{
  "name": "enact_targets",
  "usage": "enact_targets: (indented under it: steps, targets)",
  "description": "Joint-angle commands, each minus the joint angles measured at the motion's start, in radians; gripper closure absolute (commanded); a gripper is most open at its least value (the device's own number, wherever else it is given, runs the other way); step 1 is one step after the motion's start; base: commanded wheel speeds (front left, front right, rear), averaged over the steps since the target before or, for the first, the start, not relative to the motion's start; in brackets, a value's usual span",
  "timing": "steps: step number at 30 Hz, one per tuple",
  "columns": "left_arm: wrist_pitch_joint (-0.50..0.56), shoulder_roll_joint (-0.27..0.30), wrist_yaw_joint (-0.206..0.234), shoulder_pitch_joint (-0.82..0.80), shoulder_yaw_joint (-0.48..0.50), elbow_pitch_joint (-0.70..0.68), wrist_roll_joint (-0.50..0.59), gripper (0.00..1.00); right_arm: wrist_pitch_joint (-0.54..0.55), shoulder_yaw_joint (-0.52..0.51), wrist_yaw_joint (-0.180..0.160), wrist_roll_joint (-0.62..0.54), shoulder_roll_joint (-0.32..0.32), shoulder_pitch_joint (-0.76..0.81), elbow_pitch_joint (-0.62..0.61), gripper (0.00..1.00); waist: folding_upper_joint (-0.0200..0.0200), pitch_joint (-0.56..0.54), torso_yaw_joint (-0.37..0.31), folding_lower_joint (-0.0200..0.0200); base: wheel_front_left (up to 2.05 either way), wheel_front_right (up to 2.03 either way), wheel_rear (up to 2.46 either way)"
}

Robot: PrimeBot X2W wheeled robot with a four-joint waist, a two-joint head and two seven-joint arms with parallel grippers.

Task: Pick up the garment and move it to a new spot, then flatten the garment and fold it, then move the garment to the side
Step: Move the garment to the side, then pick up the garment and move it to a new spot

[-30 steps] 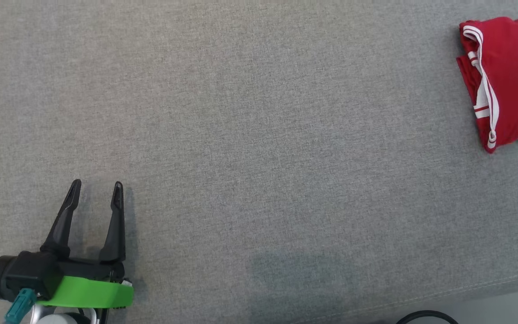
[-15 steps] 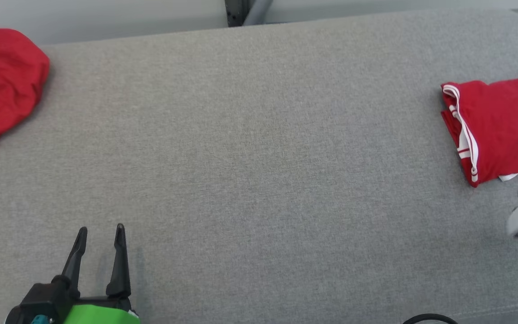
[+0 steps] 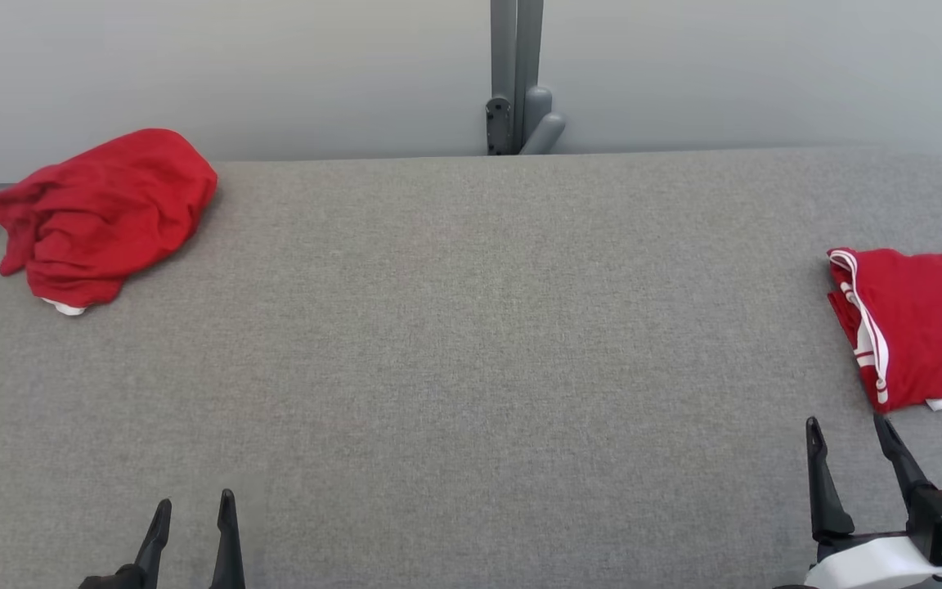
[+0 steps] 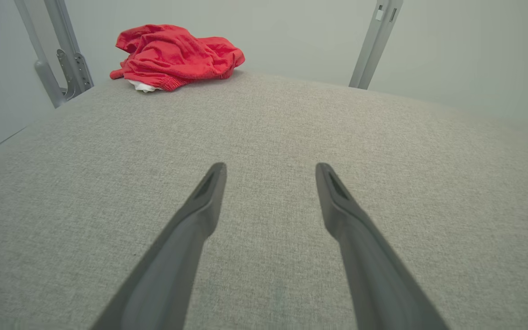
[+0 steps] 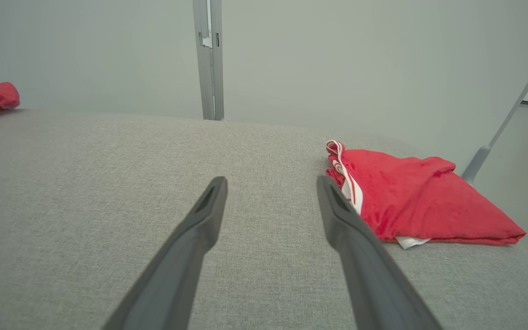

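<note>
A crumpled red garment (image 3: 103,214) lies in a heap at the far left corner of the grey padded table (image 3: 471,352); in the left wrist view this heap (image 4: 177,56) sits far ahead, left of the fingers. A second red garment with white trim, folded flat (image 3: 921,327), rests at the right edge, and the right wrist view has it (image 5: 410,201) just right of the fingers. My left gripper (image 3: 193,507) hovers open near the front left, nothing between its fingers. My right gripper (image 3: 847,429) is open at the front right, just short of the folded garment.
A grey metal post with a bracket (image 3: 516,78) rises behind the table's far edge, against a pale wall. Slanted frame legs (image 4: 374,43) stand beyond the table corners. The wide grey middle of the table lies between the two garments.
The head camera has tilted up, bringing the far edge, the wall and the crumpled heap into view. The right gripper has come into view at the lower right. Both grippers stay open.
</note>
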Motion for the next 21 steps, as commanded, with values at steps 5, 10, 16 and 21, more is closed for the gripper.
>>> enact_targets:
  steps: [5,10,16,21]
  targets:
    - [0.000,-0.002,-0.003,0.020,-0.005,0.006,0.005,0.00,-0.004,0.019,-0.002,0.039,0.001,0.012,0.010,0.00,0.0000,-0.049,0.025,0.0001,0.00,0.00,0.00]
    - [0.000,0.006,-0.003,0.004,-0.015,0.005,0.004,0.00,-0.004,0.032,-0.002,0.030,0.001,-0.004,0.022,0.00,0.0000,-0.051,0.028,0.0001,0.00,0.00,0.00]
    - [0.000,0.011,-0.003,0.003,-0.022,0.003,-0.003,0.00,-0.004,0.042,-0.002,0.025,0.001,-0.012,0.022,0.00,0.0000,-0.051,0.040,0.0001,0.00,0.00,0.00]
    - [0.000,0.009,-0.003,-0.012,-0.025,-0.006,-0.001,0.00,-0.004,0.072,-0.002,0.027,0.001,-0.004,0.009,0.00,0.0000,-0.053,0.127,0.0001,0.00,0.00,0.00]
